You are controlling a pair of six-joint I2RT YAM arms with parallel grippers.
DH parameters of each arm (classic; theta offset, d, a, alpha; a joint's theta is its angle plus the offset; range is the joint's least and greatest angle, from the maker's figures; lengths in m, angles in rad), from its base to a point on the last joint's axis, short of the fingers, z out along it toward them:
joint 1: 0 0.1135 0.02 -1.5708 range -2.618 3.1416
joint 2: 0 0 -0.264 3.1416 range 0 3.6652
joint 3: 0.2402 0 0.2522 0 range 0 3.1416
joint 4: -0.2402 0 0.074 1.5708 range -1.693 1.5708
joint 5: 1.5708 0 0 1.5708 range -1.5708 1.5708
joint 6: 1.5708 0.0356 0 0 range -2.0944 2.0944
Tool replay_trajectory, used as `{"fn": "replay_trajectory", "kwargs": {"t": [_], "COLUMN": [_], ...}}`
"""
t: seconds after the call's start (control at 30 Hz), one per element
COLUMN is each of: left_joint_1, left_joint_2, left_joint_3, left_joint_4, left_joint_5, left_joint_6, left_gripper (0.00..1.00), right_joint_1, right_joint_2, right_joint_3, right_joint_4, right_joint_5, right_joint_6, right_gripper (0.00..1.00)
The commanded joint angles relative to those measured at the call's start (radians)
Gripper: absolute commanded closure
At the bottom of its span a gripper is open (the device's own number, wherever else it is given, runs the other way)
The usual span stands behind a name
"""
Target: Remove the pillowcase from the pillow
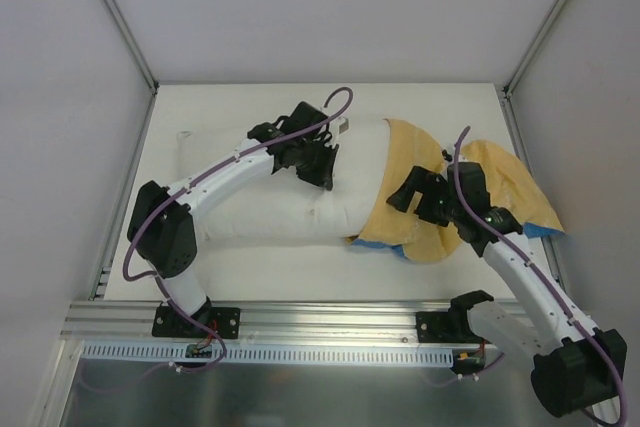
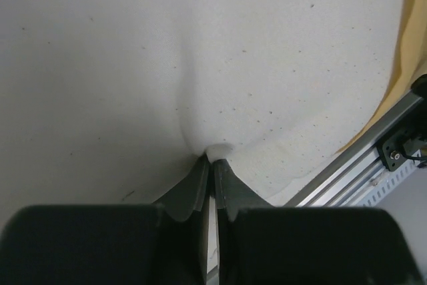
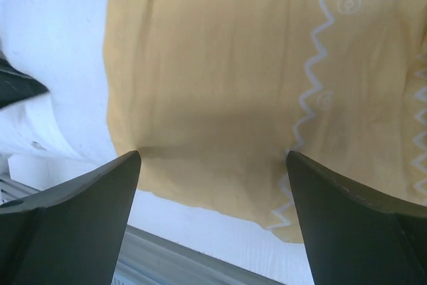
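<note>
The white pillow lies across the table, its left and middle part bare. The pillowcase, yellow-orange face up with a little blue at its near edge, covers the pillow's right end and bunches to the right. My left gripper presses down on the bare pillow. In the left wrist view it is shut on a pinch of the white pillow fabric. My right gripper hovers over the pillowcase's left edge. In the right wrist view it is open and empty above the yellow pillowcase, with the white pillow at the left.
An aluminium rail runs along the table's near edge and also shows in the left wrist view. Grey walls and frame posts enclose the white table. The yellow pillowcase edge shows at the right of the left wrist view.
</note>
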Motion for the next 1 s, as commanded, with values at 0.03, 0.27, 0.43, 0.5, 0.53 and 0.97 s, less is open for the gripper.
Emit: {"fn": "replay_trajectory", "kwargs": {"t": [0.03,0.27,0.43,0.5,0.53,0.97], "left_joint_1": [0.065,0.284,0.401,0.459,0.477,0.588], "left_joint_2": [-0.025,-0.212,-0.305,-0.334,-0.340,-0.415], "left_joint_3": [-0.025,-0.174,-0.260,-0.281,-0.298,-0.266], "left_joint_4": [0.063,0.166,0.183,0.183,0.183,0.158], "left_joint_5": [0.072,0.218,0.168,0.166,0.166,0.158], "left_joint_6": [-0.045,-0.152,-0.183,-0.200,-0.200,-0.183], "left_gripper": [1.00,1.00,1.00,1.00,1.00,1.00], "right_joint_1": [0.052,0.054,0.052,0.046,0.040,-0.214], "right_joint_2": [-0.015,-0.018,-0.045,-0.056,-0.064,-0.086], "right_joint_3": [-0.077,-0.097,-0.026,0.004,0.013,0.276], "right_joint_4": [0.027,-0.027,-0.111,-0.137,-0.159,-0.248], "right_joint_5": [0.066,0.150,0.290,0.339,0.350,0.411], "right_joint_6": [0.048,0.019,-0.004,-0.014,-0.021,-0.108], "right_gripper": [0.13,0.88,0.99,0.99,0.99,0.99]}}
